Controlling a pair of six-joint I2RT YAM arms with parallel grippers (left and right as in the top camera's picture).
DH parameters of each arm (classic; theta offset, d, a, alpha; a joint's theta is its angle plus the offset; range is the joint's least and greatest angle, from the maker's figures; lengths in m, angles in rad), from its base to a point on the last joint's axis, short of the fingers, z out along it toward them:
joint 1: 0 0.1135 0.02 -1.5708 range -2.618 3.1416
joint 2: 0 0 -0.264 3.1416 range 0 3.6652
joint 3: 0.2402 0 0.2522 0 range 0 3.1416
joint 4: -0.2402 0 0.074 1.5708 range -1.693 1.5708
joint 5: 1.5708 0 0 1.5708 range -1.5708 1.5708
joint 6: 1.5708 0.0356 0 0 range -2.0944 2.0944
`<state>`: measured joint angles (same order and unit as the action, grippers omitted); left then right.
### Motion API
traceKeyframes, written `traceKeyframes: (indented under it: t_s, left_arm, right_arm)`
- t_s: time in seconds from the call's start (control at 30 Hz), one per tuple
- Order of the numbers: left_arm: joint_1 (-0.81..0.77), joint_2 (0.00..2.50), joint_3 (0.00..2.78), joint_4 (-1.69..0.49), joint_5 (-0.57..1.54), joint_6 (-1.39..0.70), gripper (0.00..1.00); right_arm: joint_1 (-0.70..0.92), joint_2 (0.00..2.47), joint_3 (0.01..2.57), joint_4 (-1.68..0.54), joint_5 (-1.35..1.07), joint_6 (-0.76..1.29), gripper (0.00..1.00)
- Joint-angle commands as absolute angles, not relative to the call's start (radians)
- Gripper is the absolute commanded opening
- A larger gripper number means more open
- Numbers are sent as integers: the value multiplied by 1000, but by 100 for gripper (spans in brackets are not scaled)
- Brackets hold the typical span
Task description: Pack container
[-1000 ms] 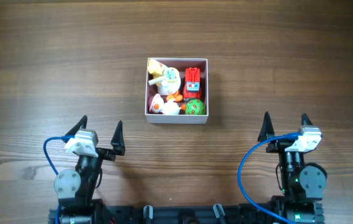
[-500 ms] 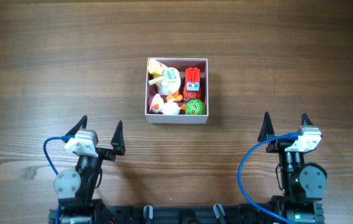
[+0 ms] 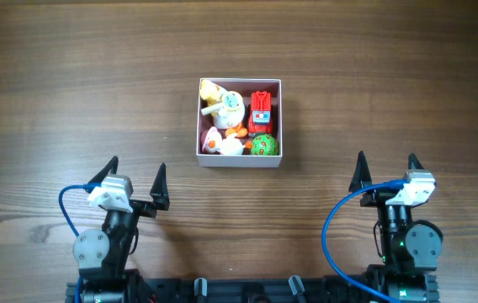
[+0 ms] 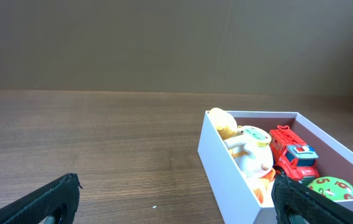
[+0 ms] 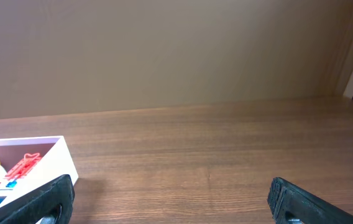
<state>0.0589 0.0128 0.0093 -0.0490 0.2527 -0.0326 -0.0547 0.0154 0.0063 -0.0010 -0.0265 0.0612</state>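
The container [image 3: 273,124] is a square white box with a pink inside, at the table's middle. It holds several toys: a red truck [image 3: 261,110], a green ball [image 3: 263,145], a white and teal figure [image 3: 231,105], a yellow toy [image 3: 209,90] and a white and orange toy [image 3: 222,145]. The container also shows in the left wrist view [image 4: 225,163] and in the right wrist view [image 5: 61,159]. My left gripper [image 3: 135,180] is open and empty, near the front left. My right gripper [image 3: 385,169] is open and empty, near the front right. Both are well short of the container.
The wooden table [image 3: 71,84] spreads bare on all sides of the container. A plain brown wall [image 4: 164,43] stands behind the table's far edge. Blue cables [image 3: 333,231] loop at both arm bases.
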Motion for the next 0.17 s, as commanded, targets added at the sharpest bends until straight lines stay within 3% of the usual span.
traceKeyframes:
  t_s: [0.0,0.13]
  left_arm:
    - [54,3,6,-54,250,-38,100]
    - [54,3,6,-54,250,-38,100]
  right_arm:
    - [-50,4,5,2,-46,53,100]
    - [-50,4,5,2,-46,52,100]
